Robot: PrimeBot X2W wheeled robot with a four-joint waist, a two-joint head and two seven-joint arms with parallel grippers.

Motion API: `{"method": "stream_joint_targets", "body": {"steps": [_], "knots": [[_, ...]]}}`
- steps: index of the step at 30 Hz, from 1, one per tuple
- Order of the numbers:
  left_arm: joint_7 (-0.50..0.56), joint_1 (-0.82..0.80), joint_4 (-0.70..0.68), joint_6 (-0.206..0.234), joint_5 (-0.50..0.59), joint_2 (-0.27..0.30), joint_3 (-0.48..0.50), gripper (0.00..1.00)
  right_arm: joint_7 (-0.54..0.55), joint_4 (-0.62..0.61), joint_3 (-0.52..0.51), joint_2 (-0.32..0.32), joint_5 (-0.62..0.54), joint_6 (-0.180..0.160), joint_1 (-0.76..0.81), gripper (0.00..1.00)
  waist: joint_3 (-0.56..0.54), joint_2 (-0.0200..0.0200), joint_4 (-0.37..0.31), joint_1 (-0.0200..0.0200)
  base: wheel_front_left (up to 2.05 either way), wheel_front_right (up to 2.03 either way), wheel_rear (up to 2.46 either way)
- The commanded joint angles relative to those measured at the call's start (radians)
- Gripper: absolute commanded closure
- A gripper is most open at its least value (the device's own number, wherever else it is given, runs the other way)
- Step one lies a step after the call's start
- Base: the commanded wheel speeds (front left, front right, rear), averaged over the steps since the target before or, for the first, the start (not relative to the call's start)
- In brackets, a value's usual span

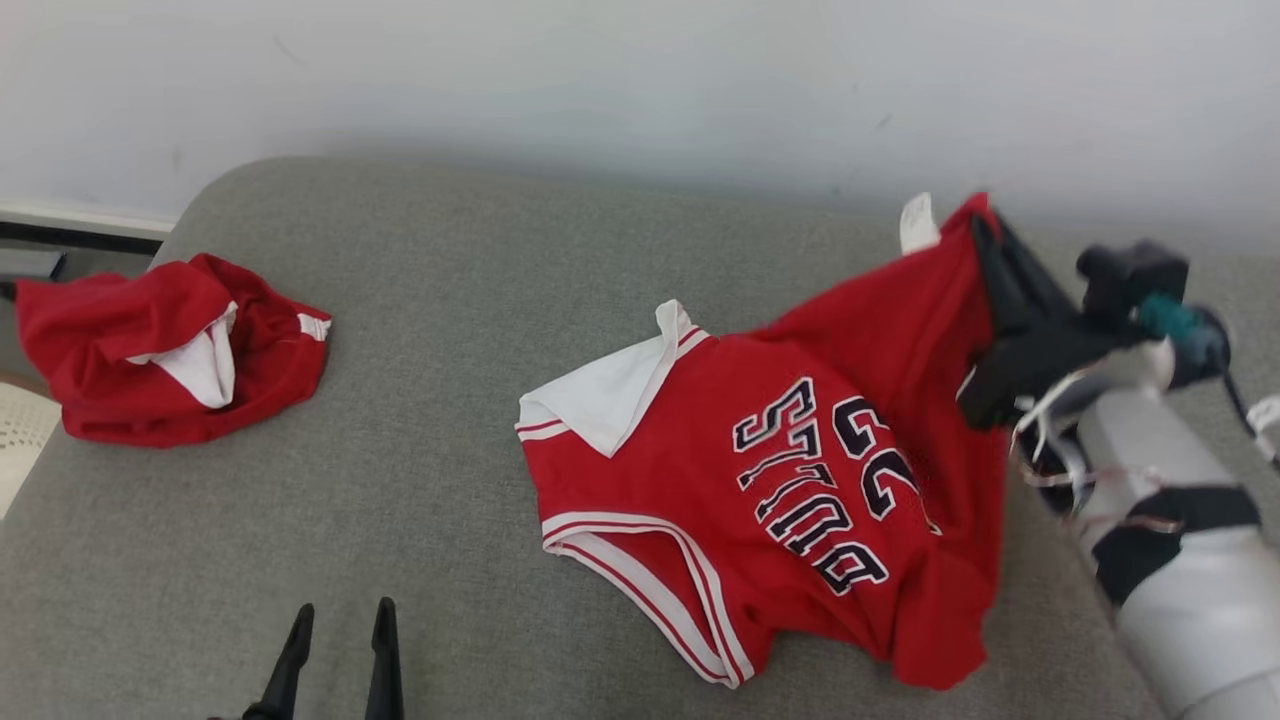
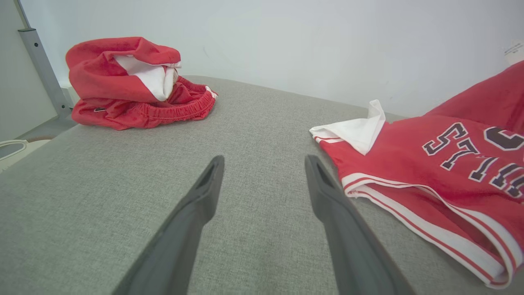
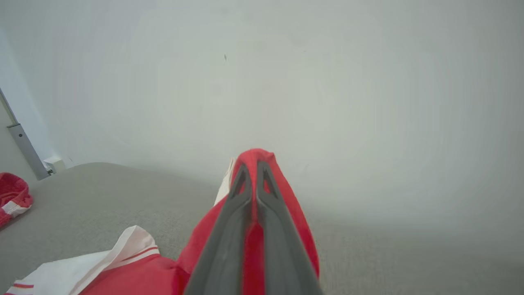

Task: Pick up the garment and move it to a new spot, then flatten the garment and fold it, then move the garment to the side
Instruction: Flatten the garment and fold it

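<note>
Head view: right hand (image 1: 982, 232) clamps jersey (image 1: 800, 480) by its raised far-right edge; rest trails left and near. Left hand (image 1: 344, 608) wide, empty.

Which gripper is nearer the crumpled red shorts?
Left. The left gripper, open, is toward the robot from the shorts; the right gripper is far right, shut on the jersey.

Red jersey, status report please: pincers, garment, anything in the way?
Right pincer shut on red jersey, far edge raised. Left pincer open over bare cushion. Red shorts bunched far left, apart from jersey.
</note>
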Motion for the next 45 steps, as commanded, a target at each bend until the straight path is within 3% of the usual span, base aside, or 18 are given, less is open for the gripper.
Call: {"method": "stream_joint_targets", "body": {"steps": [1,8,16,17,18,19,26,31,38,45], "knots": [[-0.003,-0.021,0.003,0.000,-0.006,0.000,-0.013,0.00,-0.001,0.026,0.011,-0.018,-0.002,-0.002,-0.062,1.00,0.021,-0.0001,0.021,0.0000,0.00,0.00,0.00],[-0.003,-0.050,0.013,-0.001,-0.022,0.000,-0.061,0.00,0.000,0.195,0.031,-0.061,-0.030,-0.002,-0.268,1.00,0.064,-0.0001,0.074,0.0000,0.00,0.00,0.00],[-0.003,-0.101,0.022,-0.001,-0.045,0.000,-0.113,0.00,0.000,0.372,0.038,-0.090,-0.105,-0.002,-0.401,1.00,0.115,-0.0001,0.124,0.0000,0.00,0.00,0.00],[-0.003,-0.106,0.022,-0.001,-0.048,0.000,-0.116,0.00,0.000,0.381,0.030,-0.094,-0.113,-0.002,-0.412,0.85,0.119,-0.0001,0.127,0.0000,0.00,0.00,0.00],[-0.003,-0.107,0.024,-0.001,-0.049,0.000,-0.120,0.00,0.000,0.387,0.022,-0.096,-0.124,-0.002,-0.417,0.13,0.122,-0.0001,0.128,0.0000,0.00,0.00,0.00],[-0.003,-0.108,0.026,-0.001,-0.049,0.000,-0.123,0.00,0.000,0.393,0.014,-0.096,-0.134,-0.002,-0.420,0.00,0.123,-0.0001,0.128,0.0000,0.00,0.00,0.00],[-0.003,-0.113,0.030,-0.002,-0.042,0.000,-0.111,0.00,0.000,0.361,-0.036,-0.081,-0.181,-0.002,-0.390,0.00,0.113,-0.0001,0.098,0.0000,0.00,0.00,0.00],[-0.003,-0.107,0.031,-0.002,-0.029,0.000,-0.093,0.00,0.000,0.255,-0.096,-0.073,-0.197,-0.002,-0.310,0.00,0.089,-0.0001,0.058,0.0000,0.00,0.00,0.00],[-0.003,-0.073,0.028,-0.003,-0.011,0.000,-0.058,0.00,0.000,0.006,-0.196,-0.056,-0.189,-0.002,-0.103,0.00,0.042,-0.0001,-0.008,0.0000,0.00,0.00,0.00],[-0.003,-0.046,0.022,-0.002,0.006,0.000,-0.034,0.00,0.000,-0.265,-0.264,0.008,-0.207,-0.002,0.175,0.00,0.005,-0.0001,-0.065,0.0000,0.00,0.00,0.00]]}}
